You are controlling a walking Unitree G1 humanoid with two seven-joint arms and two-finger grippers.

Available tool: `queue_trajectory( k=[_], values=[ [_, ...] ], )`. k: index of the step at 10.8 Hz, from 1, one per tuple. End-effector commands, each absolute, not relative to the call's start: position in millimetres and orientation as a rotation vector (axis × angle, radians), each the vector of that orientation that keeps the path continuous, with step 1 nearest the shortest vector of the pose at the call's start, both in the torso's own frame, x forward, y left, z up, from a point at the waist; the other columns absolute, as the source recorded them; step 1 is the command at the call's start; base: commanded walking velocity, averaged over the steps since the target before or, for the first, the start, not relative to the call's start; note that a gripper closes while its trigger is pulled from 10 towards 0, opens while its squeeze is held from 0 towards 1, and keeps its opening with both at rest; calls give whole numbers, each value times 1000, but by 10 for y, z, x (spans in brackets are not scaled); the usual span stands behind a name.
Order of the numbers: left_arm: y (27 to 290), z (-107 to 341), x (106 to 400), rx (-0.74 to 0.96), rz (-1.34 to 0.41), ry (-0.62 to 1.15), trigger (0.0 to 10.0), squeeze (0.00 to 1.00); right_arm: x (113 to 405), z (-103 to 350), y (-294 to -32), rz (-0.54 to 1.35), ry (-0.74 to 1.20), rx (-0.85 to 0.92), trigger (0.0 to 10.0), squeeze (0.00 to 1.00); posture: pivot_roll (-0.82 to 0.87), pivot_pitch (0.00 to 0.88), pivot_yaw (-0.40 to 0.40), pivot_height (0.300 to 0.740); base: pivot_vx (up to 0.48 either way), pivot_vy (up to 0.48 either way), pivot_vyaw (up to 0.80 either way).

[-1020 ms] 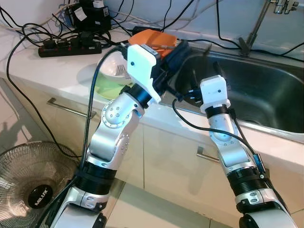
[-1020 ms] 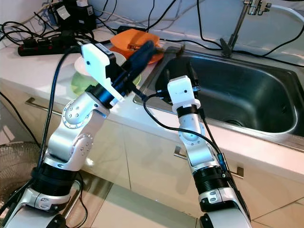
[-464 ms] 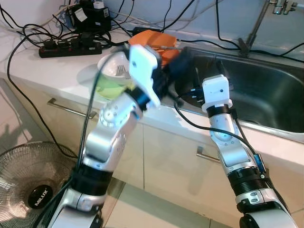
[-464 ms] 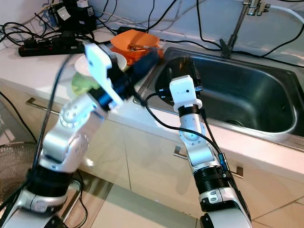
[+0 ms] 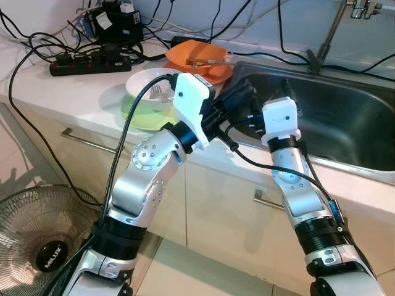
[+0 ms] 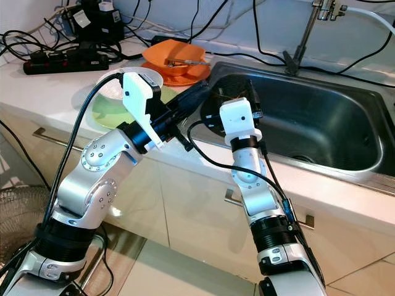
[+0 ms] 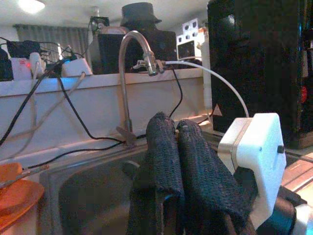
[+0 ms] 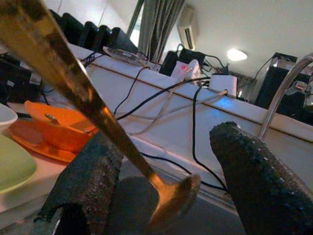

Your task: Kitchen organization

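My left gripper [image 7: 177,147] reaches over the front left corner of the stainless steel sink [image 5: 345,132], its two rough, black, fabric-textured fingers pressed together with a spoon's handle between them. My right gripper [image 8: 166,171] sits just beside it at the sink's near rim, fingers spread apart; the slim gold-coloured metal spoon [image 8: 93,107] slants across the gap between them, its rounded bowl low in the middle, though I cannot tell whether either pad truly grips it. The basin is deep, smooth and grey, with open room toward the curved chrome faucet [image 7: 134,63] at the back. On the pale countertop [image 5: 58,92] to my left lies a flat light-green plate [image 6: 114,111] with a white bowl [image 5: 154,86] on it, and behind them a glossy orange bowl on an orange plate [image 6: 176,61], a utensil resting in the bowl. A black power strip [image 5: 89,60] and tangled black cables crowd the back edge. A round wire-guarded floor fan [image 5: 43,237] stands below by the cabinet fronts.
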State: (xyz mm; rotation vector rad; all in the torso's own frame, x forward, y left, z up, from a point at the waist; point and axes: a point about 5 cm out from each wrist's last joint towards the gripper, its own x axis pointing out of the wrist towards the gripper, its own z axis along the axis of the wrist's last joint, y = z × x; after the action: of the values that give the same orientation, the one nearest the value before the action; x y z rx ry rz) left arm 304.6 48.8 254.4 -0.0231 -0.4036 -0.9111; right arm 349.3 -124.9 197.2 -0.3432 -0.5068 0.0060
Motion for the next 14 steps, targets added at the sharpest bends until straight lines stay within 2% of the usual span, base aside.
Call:
queue_trajectory(
  k=[1,4,5,6,14],
  values=[
    [475,2554,3013,-9,-932,-406,10000,0,3474,2049,-1241,8,-544,-312,10000,0,87,51,20,740,0,0,0],
    [463,2548,3032,-1,-928,-399,10000,0,3448,2093,-1174,56,-573,-285,10000,0,85,54,19,740,0,0,0],
    [462,2545,3035,3,-926,-399,10000,0,3440,2097,-1150,82,-579,-265,8745,0,85,54,20,740,0,0,0],
    [460,2546,3041,7,-922,-400,10000,0,3430,2089,-1147,92,-579,-252,0,0,86,53,19,740,0,0,0],
    [444,2534,3035,6,-926,-396,10000,0,3407,2056,-1133,128,-576,-241,0,0,84,58,20,740,0,0,0]
  ],
)
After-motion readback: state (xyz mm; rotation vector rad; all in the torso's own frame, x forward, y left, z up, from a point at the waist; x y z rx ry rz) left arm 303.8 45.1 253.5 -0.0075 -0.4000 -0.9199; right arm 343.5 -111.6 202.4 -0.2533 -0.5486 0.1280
